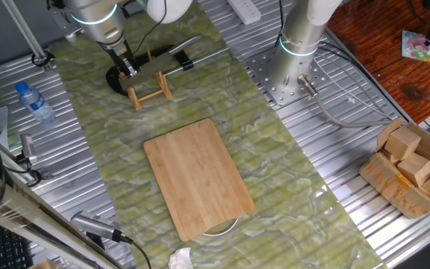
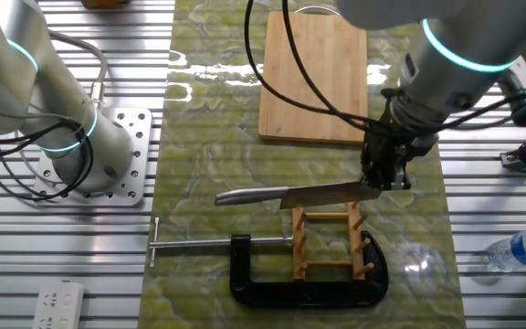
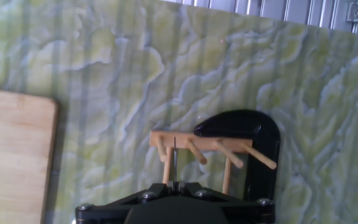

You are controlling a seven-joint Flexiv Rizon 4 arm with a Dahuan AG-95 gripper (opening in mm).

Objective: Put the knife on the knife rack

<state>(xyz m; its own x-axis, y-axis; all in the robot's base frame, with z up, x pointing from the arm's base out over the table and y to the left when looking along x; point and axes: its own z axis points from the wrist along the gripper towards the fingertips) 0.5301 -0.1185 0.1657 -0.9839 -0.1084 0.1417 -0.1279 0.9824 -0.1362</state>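
Currently the end effector (image 2: pixel 383 179), clamped on the grey steel cleaver (image 2: pixel 322 194), should lower it edge-down between the light-wood slatted rack's (image 2: pixel 329 243) 12 o'clock slats.

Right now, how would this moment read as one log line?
gripper: shut on knife | knife: level above knife rack | cutting board: bare

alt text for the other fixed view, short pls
The gripper holds the knife on edge by one end of its blade, handle pointing away, just above the knife rack. A black clamp lies around the rack on the green mat, with a bamboo cutting board behind.
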